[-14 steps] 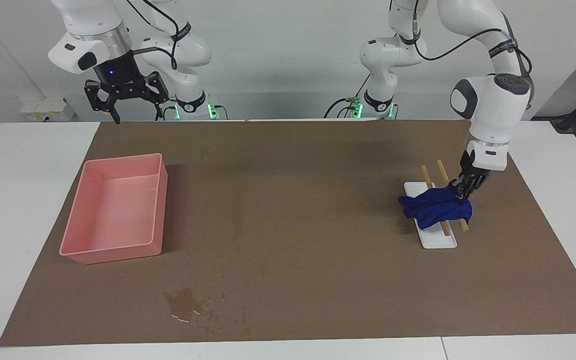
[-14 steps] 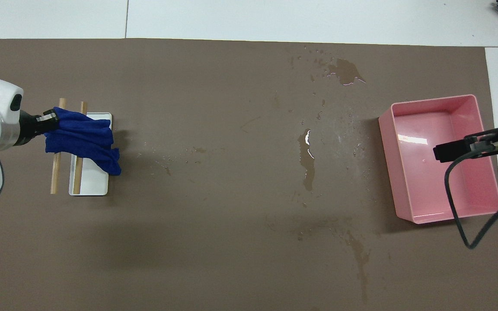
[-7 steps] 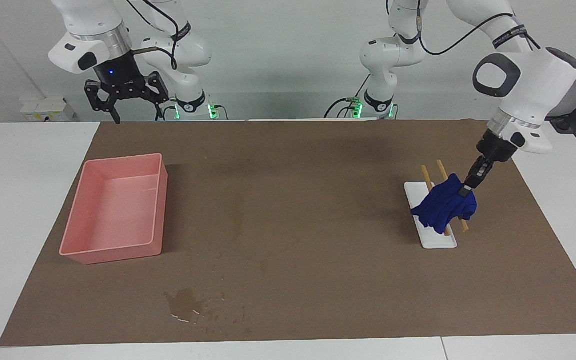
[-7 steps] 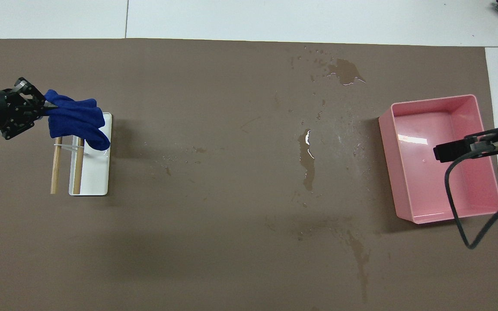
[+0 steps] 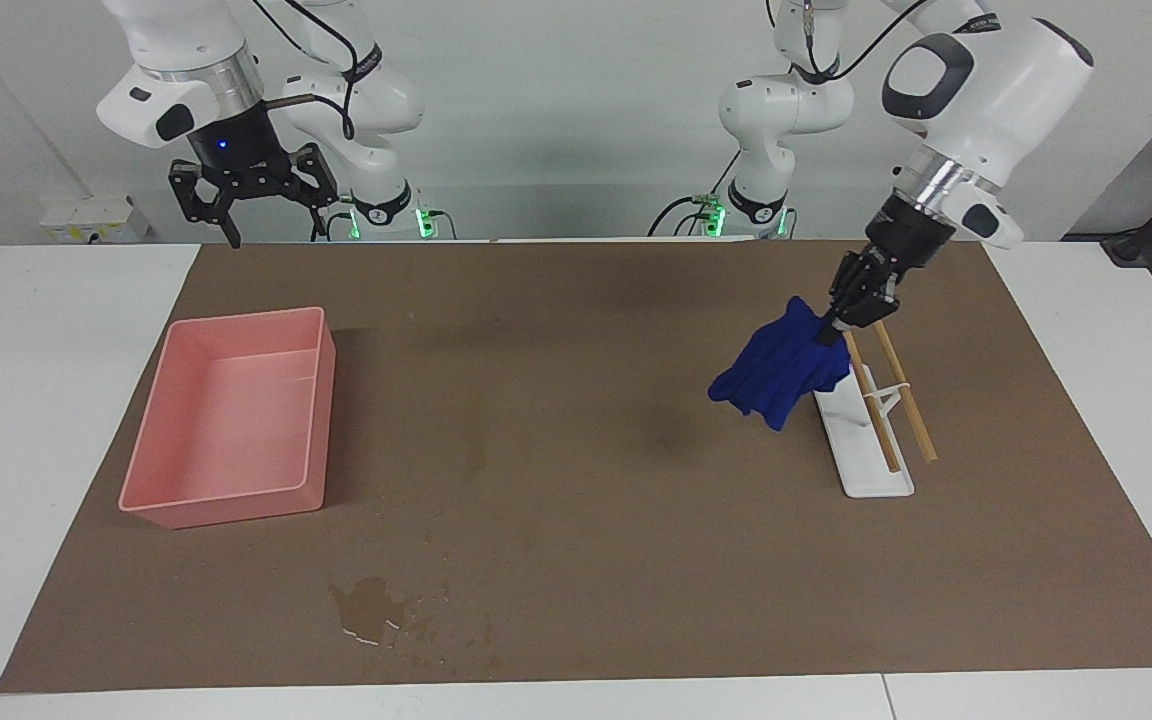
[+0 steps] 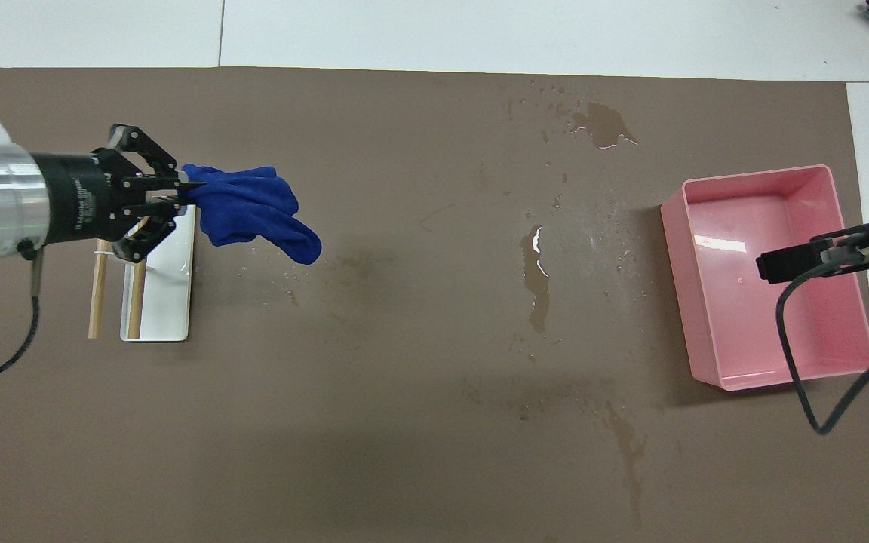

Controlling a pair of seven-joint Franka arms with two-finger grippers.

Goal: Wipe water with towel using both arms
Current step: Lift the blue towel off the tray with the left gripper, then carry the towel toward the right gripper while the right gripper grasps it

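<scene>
Facing view: high at the right arm's end of the counter (image 5: 56, 400), right pincer (image 5: 254, 205) waiting, fingers spread wide and empty, hanging over the pink tray (image 5: 236, 320) in the overhead view.

At the left arm's end, left pincer (image 5: 824, 335) clamped shut on one corner of the deep-blue towel (image 5: 781, 375). Towel hanging in folds, clear of the brown mat (image 5: 636, 560), just beside the white rack (image 5: 876, 475) on the side toward the counter's middle. Two wooden rods (image 5: 911, 405) bare across the rack.

Farther out, near the middle of the mat, the water (image 5: 476, 445): a faint, narrow dark streak, well apart from the towel, between it and the tray.

Farthest from the robots, close to the mat's edge, a glossy blotch (image 5: 368, 610) with scattered droplets.
</scene>
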